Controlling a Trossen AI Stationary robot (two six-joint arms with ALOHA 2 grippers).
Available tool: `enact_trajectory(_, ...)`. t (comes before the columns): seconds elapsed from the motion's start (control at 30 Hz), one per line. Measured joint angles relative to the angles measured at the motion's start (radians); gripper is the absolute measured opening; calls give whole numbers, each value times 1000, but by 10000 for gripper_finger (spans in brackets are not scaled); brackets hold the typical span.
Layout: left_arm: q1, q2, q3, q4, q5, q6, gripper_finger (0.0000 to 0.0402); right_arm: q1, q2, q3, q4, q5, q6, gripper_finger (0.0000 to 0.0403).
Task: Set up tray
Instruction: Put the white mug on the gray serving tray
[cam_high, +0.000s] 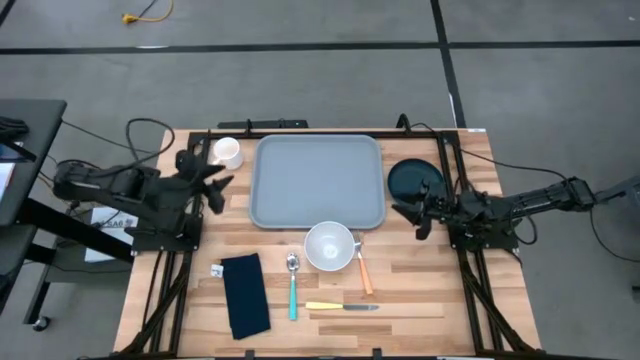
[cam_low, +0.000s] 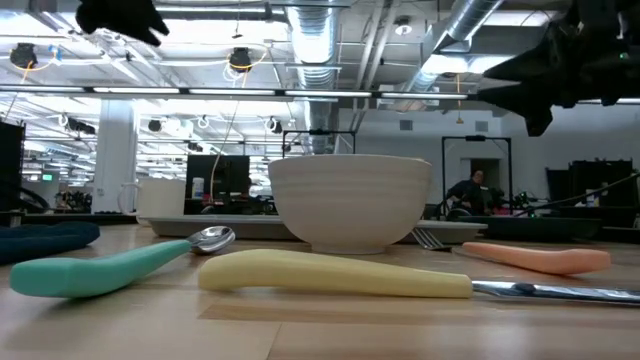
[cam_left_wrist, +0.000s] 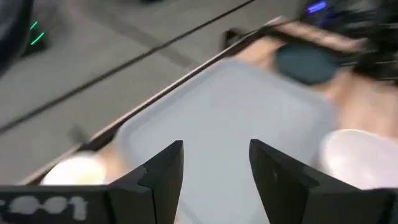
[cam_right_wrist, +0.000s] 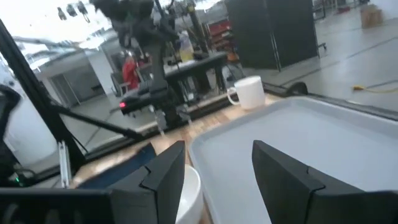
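We see the tray (cam_high: 318, 180) lying flat between our two grippers. The left gripper (cam_high: 213, 183) and the right gripper (cam_high: 411, 212) both hover with jaws spread, holding nothing, each facing a tray edge.

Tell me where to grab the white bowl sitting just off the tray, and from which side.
Grip the white round bowl by its thin upright rim, from straight above, one finger inside and one outside. It stands upright and open. Take the side toward the teal-handled spoon; the orange-handled fork crowds the other, the large grey-blue tray the far edge.
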Motion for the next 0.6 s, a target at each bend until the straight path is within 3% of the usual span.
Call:
enact_trajectory(0.13, 128, 88, 66, -152, 95, -133, 173, 0, 0, 0, -34, 0, -1, 178)
enact_trajectory(0.3, 296, 187, 69, -201, 269, -160, 173, 0, 0, 0, -40, -1, -1, 178)
enact_trajectory(0.47, 473, 302, 69, -223, 421, -31, 173, 1, 0, 0, -41, -4, -1, 178)
enact_trajectory(0.6, 607, 378, 68, -230, 486, 108, 173, 0, 0, 0, -46, -4, -1, 178)
